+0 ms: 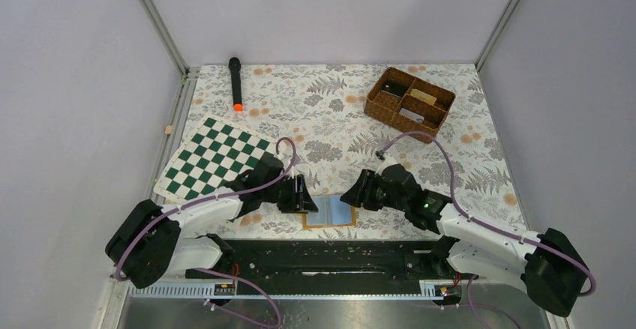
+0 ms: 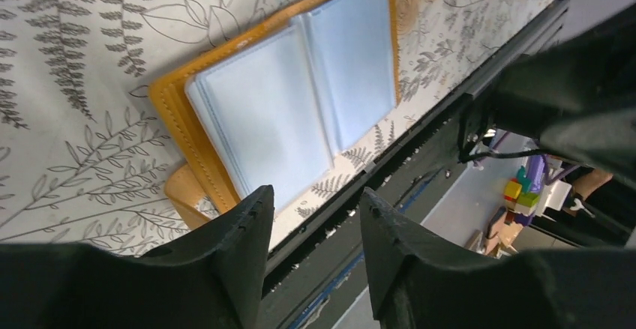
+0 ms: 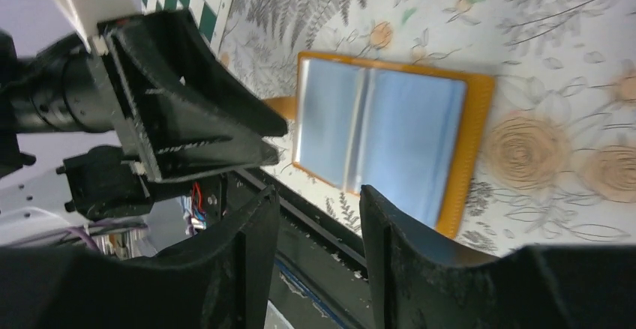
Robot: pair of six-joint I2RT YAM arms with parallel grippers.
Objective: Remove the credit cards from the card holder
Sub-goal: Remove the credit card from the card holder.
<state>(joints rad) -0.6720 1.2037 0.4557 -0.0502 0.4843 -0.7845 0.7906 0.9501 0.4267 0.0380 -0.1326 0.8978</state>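
Note:
The orange-tan card holder lies open on the floral cloth at the table's near edge, between my two grippers. Both inner halves show pale blue, glossy faces; I cannot tell card from sleeve. The beige card is hidden. The holder also shows in the right wrist view, with its strap tab sticking out on the left side. My left gripper is open and empty just left of the holder. My right gripper is open and empty just right of it.
A brown wicker compartment basket stands at the back right. A green-and-white checkerboard lies at the left, under the left arm. A black stick with an orange tip lies at the back left. The black base rail runs right in front of the holder.

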